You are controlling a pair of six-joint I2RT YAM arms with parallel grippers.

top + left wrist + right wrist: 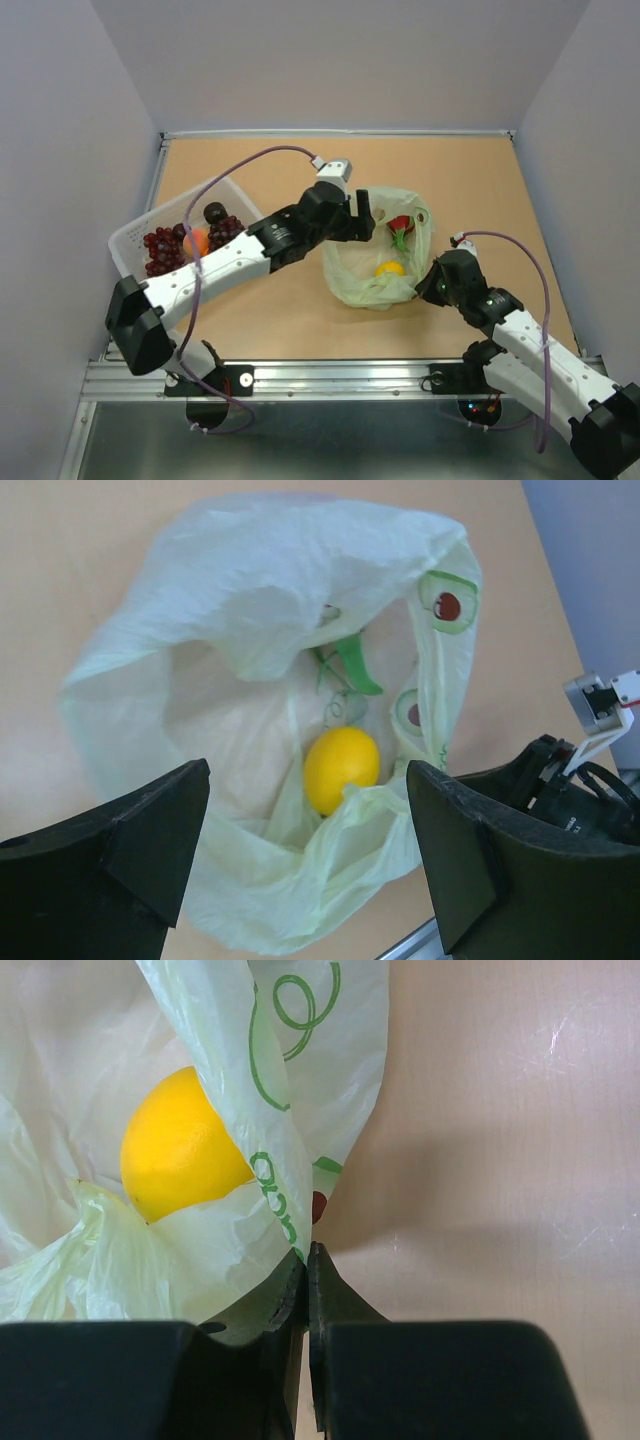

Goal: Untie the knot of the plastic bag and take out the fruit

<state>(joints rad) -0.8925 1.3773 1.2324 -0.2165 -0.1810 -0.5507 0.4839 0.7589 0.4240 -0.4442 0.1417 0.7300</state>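
Plastic bag [352,285] lies on the table [480,190] right of centre with its mouth gaping upward. Inside it are a yellow lemon [342,768] near the front and a pink-red dragon fruit [400,224] with green leaves toward the back. White basket [135,235] sits at the table's left edge, holding a red grape bunch [162,252], an orange fruit [196,241], a dark round plum [214,212] and a dark purple grape bunch [226,230]. The left arm crosses the basket's near corner, so what lies under it is hidden. Left gripper [308,780] hangs over the bag mouth, jaws spread wide, nothing between them. Right gripper [306,1260] is at the bag's near right edge, jaws pressed together and pinching a fold of the green plastic. In the left wrist view the dragon fruit is mostly covered by a bag fold, with only a green leaf showing. Bag print: avocado-half pictures [448,605] and green curly lines; any lettering is too crumpled to read.
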